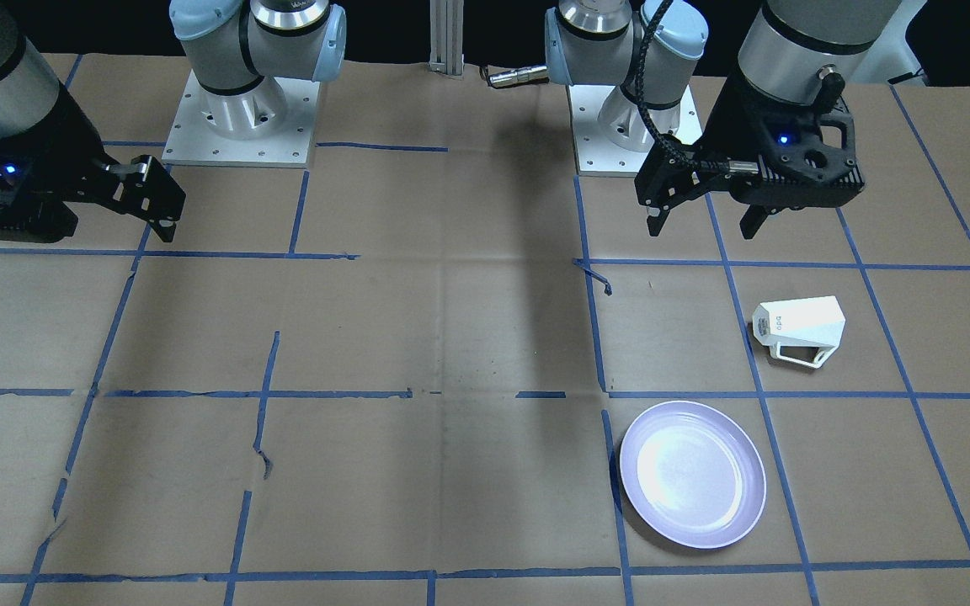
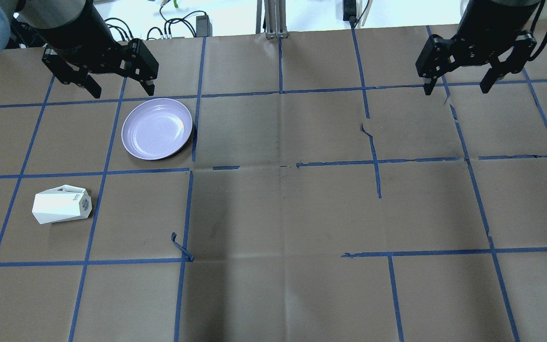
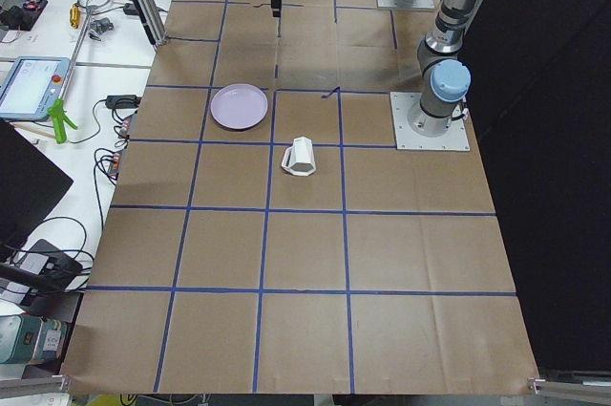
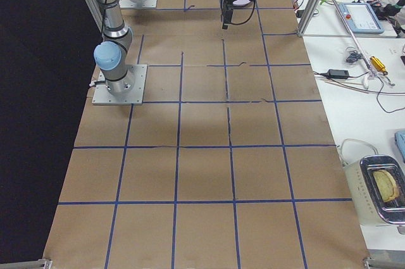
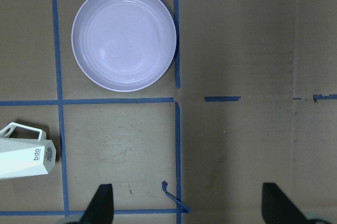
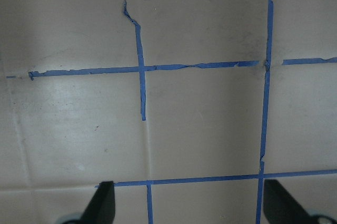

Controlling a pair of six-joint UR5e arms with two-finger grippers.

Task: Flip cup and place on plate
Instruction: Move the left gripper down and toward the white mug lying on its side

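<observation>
Brown paper [image 2: 273, 213] gridded with blue tape [image 2: 280, 66] covers the table; a cluttered white bench [image 3: 43, 38] runs alongside. One cup [image 2: 61, 205] lies on its side, apart from one plate [image 2: 156, 129] in the neighbouring square. Two grippers hang above: left gripper [image 2: 122, 91] and right gripper [image 2: 456, 89], fingers spread, empty.

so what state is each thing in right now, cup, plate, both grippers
plate: flat on the table, empty
cup: lying on its side on the table, apart from the plate, ungripped
left gripper: open, holding nothing, above the table
right gripper: open, holding nothing, above the table
</observation>
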